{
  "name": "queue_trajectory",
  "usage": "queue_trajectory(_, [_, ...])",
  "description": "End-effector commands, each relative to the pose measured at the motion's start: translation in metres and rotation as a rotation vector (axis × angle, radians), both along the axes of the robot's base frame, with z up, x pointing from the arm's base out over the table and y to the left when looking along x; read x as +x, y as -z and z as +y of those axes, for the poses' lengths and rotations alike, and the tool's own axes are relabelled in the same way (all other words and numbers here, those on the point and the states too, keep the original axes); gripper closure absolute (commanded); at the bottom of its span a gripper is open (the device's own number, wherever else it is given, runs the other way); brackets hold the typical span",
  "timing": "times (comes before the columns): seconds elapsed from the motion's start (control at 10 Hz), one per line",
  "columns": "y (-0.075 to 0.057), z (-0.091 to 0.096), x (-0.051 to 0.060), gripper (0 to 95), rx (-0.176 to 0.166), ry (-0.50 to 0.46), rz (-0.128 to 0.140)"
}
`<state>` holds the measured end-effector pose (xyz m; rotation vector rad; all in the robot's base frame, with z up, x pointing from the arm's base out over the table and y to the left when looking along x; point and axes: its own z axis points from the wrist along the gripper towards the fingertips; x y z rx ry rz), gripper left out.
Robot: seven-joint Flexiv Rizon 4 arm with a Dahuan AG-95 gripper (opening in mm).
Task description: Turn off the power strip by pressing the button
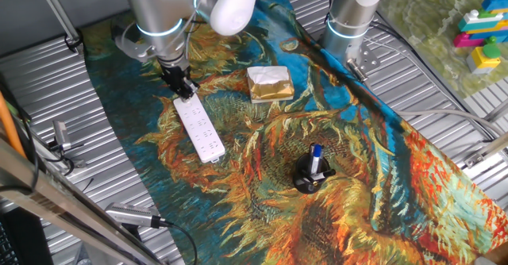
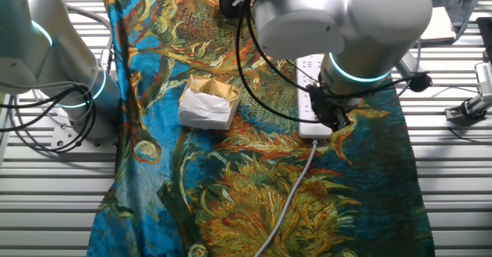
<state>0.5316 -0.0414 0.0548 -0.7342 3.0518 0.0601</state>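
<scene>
The white power strip (image 1: pixel 200 128) lies flat on the sunflower-patterned cloth, its socket row running toward the front. It also shows in the other fixed view (image 2: pixel 310 95), partly hidden by the arm, with its grey cable leaving the near end. My gripper (image 1: pixel 182 86) points down onto the strip's far end, where the fingertips hover above the strip's top. In the other fixed view my gripper (image 2: pixel 332 117) sits over the strip's cable end. The button is hidden under the fingers. No gap between the fingertips shows.
A gold foil-wrapped block (image 1: pixel 269 83) lies right of the strip, seen also in the other fixed view (image 2: pixel 207 103). A black pen holder (image 1: pixel 313 175) stands nearer the front. A second arm's base (image 1: pixel 352 27) stands at the back. Toy bricks (image 1: pixel 481 32) lie far right.
</scene>
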Motion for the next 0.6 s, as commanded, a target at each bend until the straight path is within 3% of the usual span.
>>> queue_trajectory(0.1, [0.000, 0.000, 0.000, 95.0, 0.008, -0.013, 0.000])
queue_trajectory(0.3, [0.005, 0.000, -0.010, 95.0, 0.054, -0.014, 0.022])
queue_trajectory(0.6, [0.010, 0.002, -0.016, 95.0, 0.067, 0.012, 0.059])
